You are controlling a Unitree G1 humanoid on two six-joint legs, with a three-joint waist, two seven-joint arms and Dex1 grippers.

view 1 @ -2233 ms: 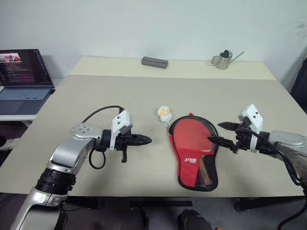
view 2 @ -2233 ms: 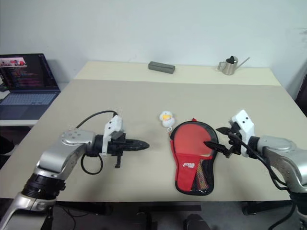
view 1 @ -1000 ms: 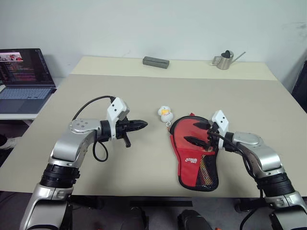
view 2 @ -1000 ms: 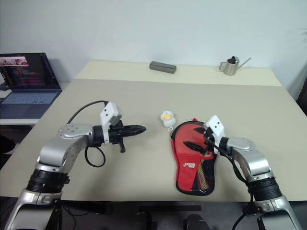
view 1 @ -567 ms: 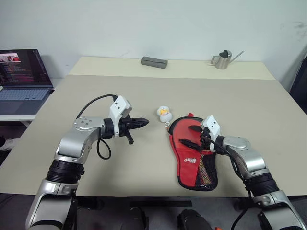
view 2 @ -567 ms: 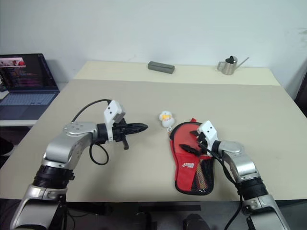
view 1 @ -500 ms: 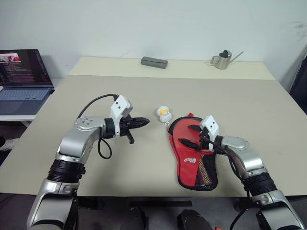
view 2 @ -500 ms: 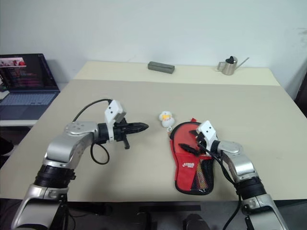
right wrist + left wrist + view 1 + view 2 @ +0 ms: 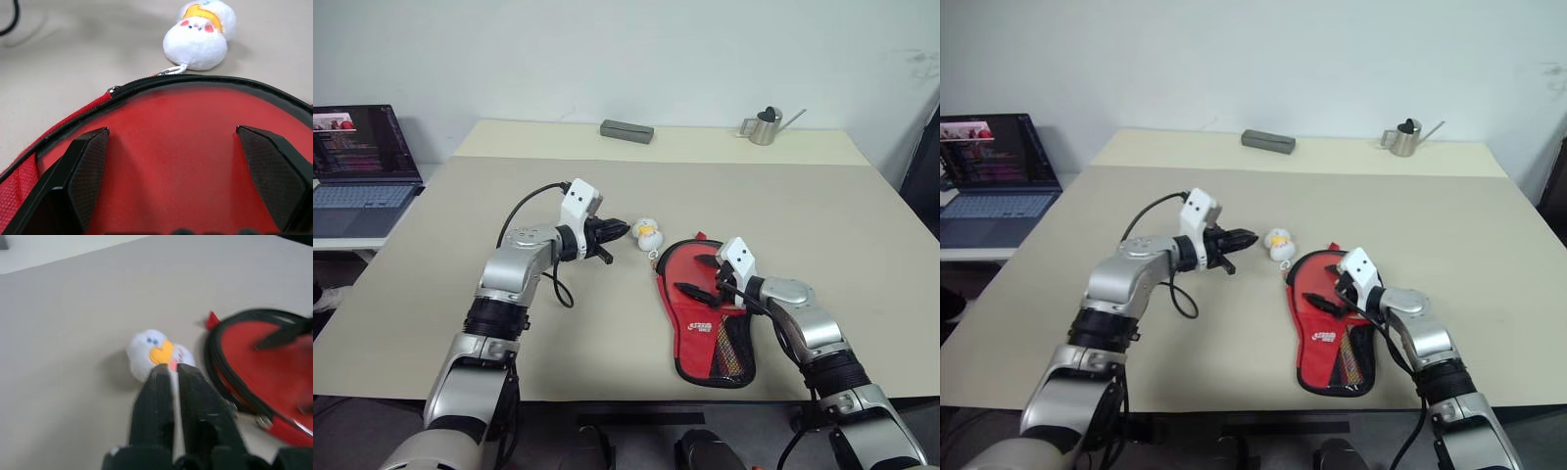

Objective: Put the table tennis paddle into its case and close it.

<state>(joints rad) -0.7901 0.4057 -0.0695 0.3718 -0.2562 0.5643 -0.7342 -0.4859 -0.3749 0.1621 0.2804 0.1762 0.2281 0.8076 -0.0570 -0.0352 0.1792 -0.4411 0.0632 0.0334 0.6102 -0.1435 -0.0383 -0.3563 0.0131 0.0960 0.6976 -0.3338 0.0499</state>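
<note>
The case [image 9: 703, 315] lies flat on the table, red side up, its round end toward the far side. Through its black mesh I see the striped handle of the table tennis paddle [image 9: 732, 351] inside. A white-yellow charm [image 9: 649, 233] sits just off the round end, joined to the zip by a metal ring [image 9: 171, 70]. My left gripper [image 9: 625, 231] points at the charm from the left, tips nearly touching it, fingers parted by a narrow slit [image 9: 172, 368]. My right gripper [image 9: 697, 275] hovers wide open over the case's round end [image 9: 171, 134], holding nothing.
A laptop [image 9: 357, 157] stands on a side table to the left. A grey block [image 9: 626, 130] and a small metal watering can [image 9: 762, 127] sit at the table's far edge. Bare tabletop [image 9: 607, 323] lies left of the case.
My left gripper has travelled right to the charm and its fingers have parted slightly. The right gripper came in from the right over the case's round end and has since stayed there, open.
</note>
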